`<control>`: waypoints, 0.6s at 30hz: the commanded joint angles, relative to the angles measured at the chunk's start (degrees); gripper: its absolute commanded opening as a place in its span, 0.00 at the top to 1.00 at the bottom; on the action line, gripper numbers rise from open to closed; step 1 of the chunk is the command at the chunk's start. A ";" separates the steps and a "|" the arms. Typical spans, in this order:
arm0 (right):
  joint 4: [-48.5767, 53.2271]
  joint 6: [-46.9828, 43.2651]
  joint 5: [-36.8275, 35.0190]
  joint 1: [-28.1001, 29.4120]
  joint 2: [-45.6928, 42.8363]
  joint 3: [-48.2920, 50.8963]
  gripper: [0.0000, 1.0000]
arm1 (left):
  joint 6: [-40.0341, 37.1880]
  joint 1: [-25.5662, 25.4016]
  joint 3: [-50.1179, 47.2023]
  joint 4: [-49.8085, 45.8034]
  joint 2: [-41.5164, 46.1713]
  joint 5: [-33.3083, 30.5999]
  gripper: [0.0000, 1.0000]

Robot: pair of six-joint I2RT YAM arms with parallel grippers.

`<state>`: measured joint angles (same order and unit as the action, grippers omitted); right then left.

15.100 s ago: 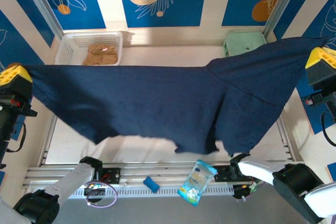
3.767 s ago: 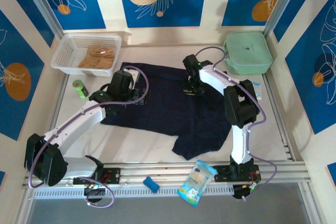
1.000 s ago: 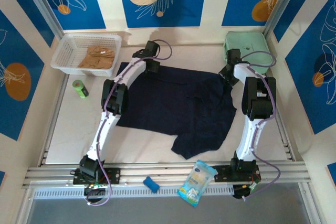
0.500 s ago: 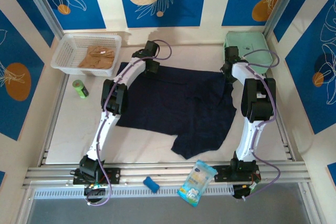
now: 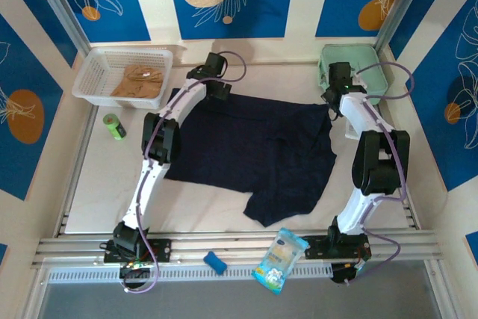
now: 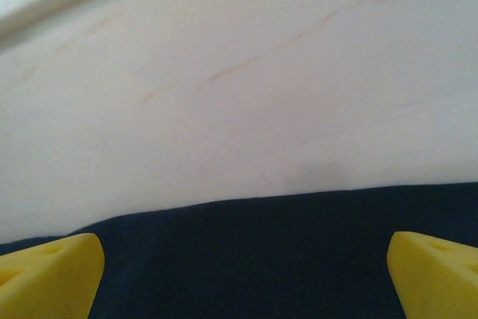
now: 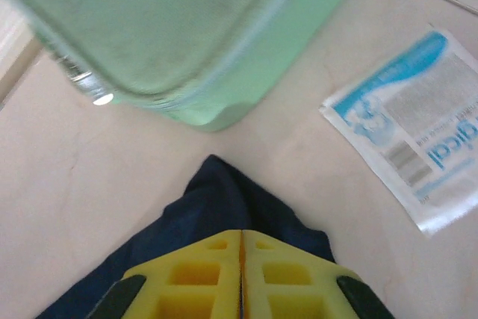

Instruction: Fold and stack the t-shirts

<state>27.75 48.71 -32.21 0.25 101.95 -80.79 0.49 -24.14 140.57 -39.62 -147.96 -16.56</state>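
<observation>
- Navy t-shirt (image 5: pixel 254 151): lies spread on the table (image 5: pixel 104 177), lower hem bunched.
- Tan t-shirt (image 5: pixel 140 78): lies in the white basket (image 5: pixel 95 61) at the far left corner.
- Left gripper (image 6: pixel 246 270): jaws wide apart, nothing held, above the navy t-shirt's far left edge.
- Right gripper (image 7: pixel 241 263): fingers closed together above the navy t-shirt's far right corner, near the mint-green case (image 7: pixel 187 28) and a printed packet (image 7: pixel 411 136).

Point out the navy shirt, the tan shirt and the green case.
navy shirt (image 5: pixel 246 147), top view, middle of the spread cloth.
tan shirt (image 5: pixel 140 78), top view, its crumpled middle.
green case (image 7: pixel 172 20), right wrist view, its lid.
</observation>
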 commanded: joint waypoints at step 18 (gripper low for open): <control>16.30 -17.25 25.59 0.40 4.97 5.65 1.00 | 8.08 -1.52 -51.38 5.74 45.76 -9.16 0.32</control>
<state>41.23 33.69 -10.39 0.34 105.14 -74.26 5.72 -26.00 92.12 -32.34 -100.40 -24.71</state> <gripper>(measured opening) 0.047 0.709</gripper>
